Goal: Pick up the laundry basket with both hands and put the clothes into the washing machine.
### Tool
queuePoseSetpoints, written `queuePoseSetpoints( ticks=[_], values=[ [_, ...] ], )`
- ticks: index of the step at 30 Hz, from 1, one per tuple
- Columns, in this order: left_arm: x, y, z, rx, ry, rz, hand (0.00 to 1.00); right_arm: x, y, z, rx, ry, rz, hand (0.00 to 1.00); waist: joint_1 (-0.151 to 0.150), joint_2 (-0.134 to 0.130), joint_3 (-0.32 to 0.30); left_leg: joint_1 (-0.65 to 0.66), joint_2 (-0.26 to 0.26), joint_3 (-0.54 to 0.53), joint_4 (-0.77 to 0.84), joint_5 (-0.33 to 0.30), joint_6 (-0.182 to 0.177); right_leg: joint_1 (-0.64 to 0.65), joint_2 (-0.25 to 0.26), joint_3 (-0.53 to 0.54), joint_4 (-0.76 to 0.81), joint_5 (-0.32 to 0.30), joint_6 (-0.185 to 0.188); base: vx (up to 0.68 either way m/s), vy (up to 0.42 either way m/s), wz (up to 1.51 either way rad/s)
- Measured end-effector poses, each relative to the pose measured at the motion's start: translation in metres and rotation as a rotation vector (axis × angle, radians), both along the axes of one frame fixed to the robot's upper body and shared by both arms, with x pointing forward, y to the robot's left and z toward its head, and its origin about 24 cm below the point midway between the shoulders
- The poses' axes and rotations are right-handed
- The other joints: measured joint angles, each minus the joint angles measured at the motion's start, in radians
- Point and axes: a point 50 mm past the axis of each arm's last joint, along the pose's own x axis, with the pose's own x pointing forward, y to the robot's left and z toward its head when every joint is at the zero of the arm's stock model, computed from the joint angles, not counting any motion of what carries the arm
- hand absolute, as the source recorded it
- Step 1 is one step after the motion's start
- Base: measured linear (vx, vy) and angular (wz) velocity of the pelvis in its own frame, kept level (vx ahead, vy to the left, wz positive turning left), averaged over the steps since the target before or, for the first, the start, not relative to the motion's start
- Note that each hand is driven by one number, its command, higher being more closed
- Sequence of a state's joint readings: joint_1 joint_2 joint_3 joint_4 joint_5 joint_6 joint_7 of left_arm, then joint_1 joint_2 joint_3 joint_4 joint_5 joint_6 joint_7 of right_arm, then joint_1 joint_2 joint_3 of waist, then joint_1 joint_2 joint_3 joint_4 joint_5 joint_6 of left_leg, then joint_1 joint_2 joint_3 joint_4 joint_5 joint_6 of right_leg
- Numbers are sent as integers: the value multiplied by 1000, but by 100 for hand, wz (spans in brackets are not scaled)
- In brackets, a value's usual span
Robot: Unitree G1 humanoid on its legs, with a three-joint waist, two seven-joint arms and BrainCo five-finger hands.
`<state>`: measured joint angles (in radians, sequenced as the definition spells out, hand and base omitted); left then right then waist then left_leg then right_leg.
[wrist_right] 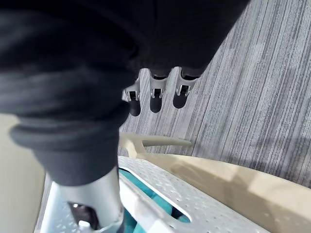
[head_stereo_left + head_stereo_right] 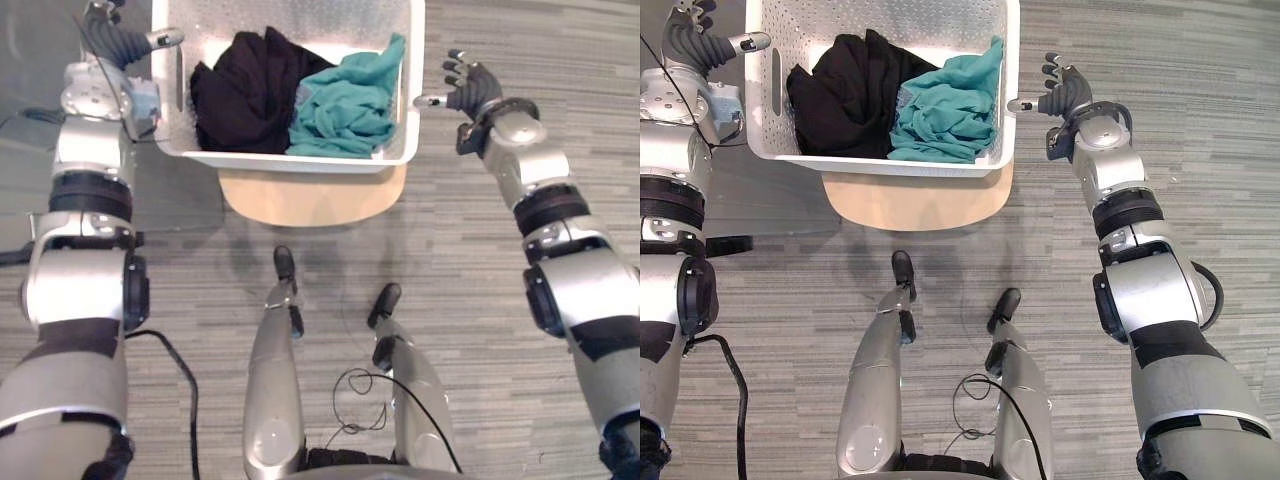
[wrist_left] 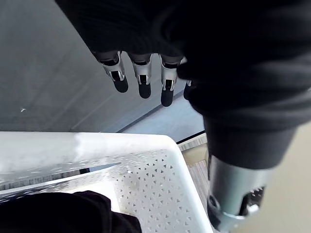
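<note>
The laundry basket [image 2: 300, 160], white with perforated walls, sits on a chair seat [image 2: 310, 198] of pale wood, whose near edge juts out beneath the basket's front wall, above a grey striped floor [image 2: 200, 270]. Two garments lie inside it side by side: a black garment [image 2: 245, 95] bunched on the robot's left and a teal garment [image 2: 345, 105] crumpled on the right, one corner of the teal cloth riding up against the right wall. The left hand [image 2: 118, 42] hangs just outside the basket's left wall near the rim, with its thumb [image 2: 165, 40] reaching across the top of that rim; whether the thumb rests on the plastic cannot be told. In the left wrist view its fingers [image 3: 141, 80] hang loose and slightly bent above the basket's corner, with nothing in them. The right hand [image 2: 475, 90] is just beside the right wall, its thumb [image 2: 432, 101] pointing at the rim with the tip at the very edge; contact there cannot be told either. Its fingers [image 1: 155, 97] are likewise relaxed and spread, holding nothing, with the basket's handle slot below the thumb in the right wrist view.
</note>
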<state>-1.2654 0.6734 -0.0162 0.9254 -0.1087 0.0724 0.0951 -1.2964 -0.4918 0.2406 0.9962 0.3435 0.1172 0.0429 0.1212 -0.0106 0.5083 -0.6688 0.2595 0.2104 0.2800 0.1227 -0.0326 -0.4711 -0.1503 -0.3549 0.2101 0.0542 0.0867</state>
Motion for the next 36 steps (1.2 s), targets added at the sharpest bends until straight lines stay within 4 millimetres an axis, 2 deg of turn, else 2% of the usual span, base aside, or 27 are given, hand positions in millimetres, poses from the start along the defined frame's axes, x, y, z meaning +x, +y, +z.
queuePoseSetpoints(
  ticks=[3, 5, 9, 12, 15, 16, 17, 18, 19, 21, 22, 23, 25, 27, 28, 29, 30, 31, 32, 33, 34, 35, 36],
  values=[
    [-4, 3, -5, -14, -33, -6, 0, -4, -13, -4, -8, -7, -20, 0, 0, 0, 0, 51, -11, 15, -27, 3, -4, 24, -17, 0, 23, -25, 0, 20, -42, 2],
    [-9, 9, -18, 9, -23, 10, 0, -11, -29, -16, -29, -8, -40, 0, -1, 0, 0, 119, -24, 39, -74, 14, -10, 61, -29, 0, 33, -43, 3, 47, -50, 3],
    [-27, 22, -17, 60, -76, 35, 0, -31, -56, -38, -33, -29, -65, 0, -3, 0, 0, 181, -24, 47, -99, 18, -15, 107, -28, 2, 35, -51, 5, 59, -45, 0],
    [-53, 25, -24, 127, -146, 35, 0, -57, -71, -68, -12, -31, -72, 0, -14, -1, -1, 247, -37, 54, -108, 17, -16, 161, -44, 1, 52, -77, 10, 109, -30, 9],
    [-92, 38, -44, 173, -208, 78, 0, -90, -93, -106, 5, 3, -101, 0, -28, 0, -3, 333, -54, 53, -119, 9, -27, 226, -57, 3, 88, -118, 19, 104, -41, 9],
    [-103, 47, -60, 180, -177, 110, 0, -102, -105, -127, 14, 63, -143, 0, -26, 1, -29, 358, -62, 50, -118, -5, -40, 243, -57, 7, 94, -137, 17, 71, -45, -4],
    [-108, 52, -69, 175, -152, 129, 0, -109, -112, -138, 20, 98, -165, 0, -26, 2, -57, 357, -64, 46, -120, -9, -39, 243, -57, 8, 94, -150, 18, 75, -43, 4],
    [-119, 64, -94, 150, -90, 181, 0, -127, -125, -165, 45, 173, -216, 0, -29, 11, -110, 365, -65, 38, -124, -10, -41, 257, -55, 4, 95, -161, 15, 102, -40, 12],
    [-124, 67, -104, 133, -69, 197, 0, -135, -129, -175, 55, 201, -232, 0, -29, 14, -121, 379, -65, 36, -124, -13, -44, 271, -54, 4, 94, -165, 16, 111, -54, 11],
    [-152, 71, -144, 87, 12, 244, 0, -169, -141, -214, 67, 324, -290, 0, -32, 20, -171, 432, -64, 23, -126, -31, -51, 336, -47, -1, 72, -179, 15, 71, -43, 6],
    [-162, 69, -158, 71, 43, 250, 0, -182, -144, -228, 69, 369, -312, 0, -32, 20, -195, 441, -64, 17, -126, -35, -53, 351, -43, -4, 61, -181, 14, 43, -21, 12],
    [-168, 69, -167, 62, 70, 251, 0, -191, -146, -236, 77, 397, -325, 0, -34, 22, -209, 445, -63, 12, -126, -36, -54, 362, -41, -6, 55, -182, 14, 53, -15, 13],
    [-199, 70, -207, -32, 176, 288, 0, -224, -144, -268, 133, 495, -376, 0, -34, 29, -249, 479, -56, 3, -128, -43, -60, 414, -24, -18, 10, -180, 12, 42, -32, 13],
    [-217, 66, -224, -90, 186, 309, 0, -246, -139, -290, 165, 572, -397, 0, -35, 37, -279, 484, -53, -15, -128, -44, -62, 445, -10, -34, -24, -174, 6, 15, -35, 19],
    [-228, 61, -235, -142, 186, 309, 0, -259, -133, -305, 185, 638, -398, 0, -32, 46, -289, 489, -49, -23, -127, -44, -62, 466, -2, -44, -44, -167, 3, -8, -22, 28],
    [-236, 52, -257, -235, 232, 303, 0, -272, -128, -324, 216, 716, -414, 0, -32, 68, -301, 481, -50, -38, -122, -43, -61, 470, 0, -57, -44, -170, -2, -17, -16, 21],
    [-238, 50, -263, -257, 249, 301, 0, -274, -128, -328, 219, 732, -420, 0, -31, 72, -304, 477, -50, -40, -122, -42, -61, 468, 0, -59, -41, -171, -1, -50, 5, 28],
    [-241, 40, -294, -369, 344, 282, 0, -286, -126, -345, 235, 821, -448, 0, -29, 94, -316, 457, -50, -43, -115, -33, -47, 455, -1, -81, -16, -184, 7, -76, -23, 41],
    [-245, 26, -328, -483, 458, 265, 0, -296, -124, -361, 238, 910, -470, 0, -27, 119, -326, 428, -47, -56, -123, -35, 8, 431, 3, -90, 22, -206, -5, -121, -49, 53],
    [-247, 17, -344, -533, 521, 252, 0, -300, -122, -368, 243, 950, -485, 0, -33, 129, -324, 427, -45, -67, -152, -42, 52, 421, 19, -88, 24, -215, -27, -132, -135, 86],
    [-251, 4, -372, -624, 628, 248, 0, -308, -110, -386, 278, 1034, -508, 0, -53, 95, -325, 438, -48, 54, -191, -105, 166, 426, 34, -71, -51, -184, -69, -106, -148, 114],
    [-250, -13, -394, -712, 709, 242, 0, -321, -100, -400, 305, 1114, -543, 0, -49, 80, -310, 382, 23, 170, 88, -142, 185, 446, 12, -142, -64, -153, -81, -55, -137, 108],
    [-255, -22, -406, -751, 760, 245, 0, -327, -95, -407, 307, 1162, -551, 0, -46, 82, -310, 385, 64, 195, 223, -150, 174, 454, 12, -160, -54, -153, -84, -8, -78, 99]
  ],
)
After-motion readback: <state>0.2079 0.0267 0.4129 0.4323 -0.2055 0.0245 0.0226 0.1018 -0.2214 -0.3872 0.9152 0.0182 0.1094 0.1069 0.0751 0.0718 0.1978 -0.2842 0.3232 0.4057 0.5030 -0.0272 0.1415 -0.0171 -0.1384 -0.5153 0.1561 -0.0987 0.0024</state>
